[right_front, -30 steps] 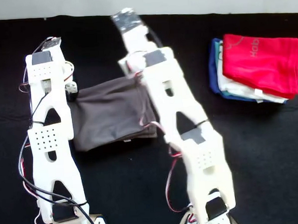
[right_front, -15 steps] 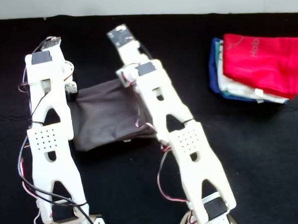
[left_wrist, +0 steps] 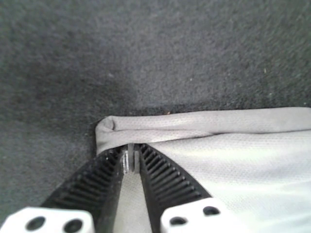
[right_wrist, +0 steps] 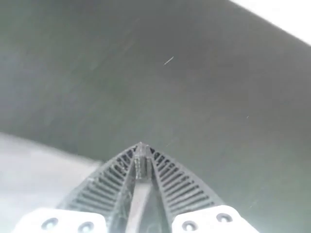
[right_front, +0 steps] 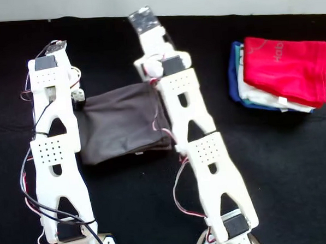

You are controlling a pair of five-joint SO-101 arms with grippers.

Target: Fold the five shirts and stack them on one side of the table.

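The grey shirt [right_front: 119, 121] is soft matt cloth, the black table cover [right_front: 129, 211] rough felt.

Bright, even light from above; soft shadows on the table [right_front: 296, 164].

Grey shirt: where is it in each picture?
High view: the grey shirt lies folded, left of middle.
Left wrist view: its hemmed corner lies at the left gripper, jaws shut on it.
Right wrist view: a pale blur beside the right gripper, probably the shirt.
Shared landmark: the black tablecloth.
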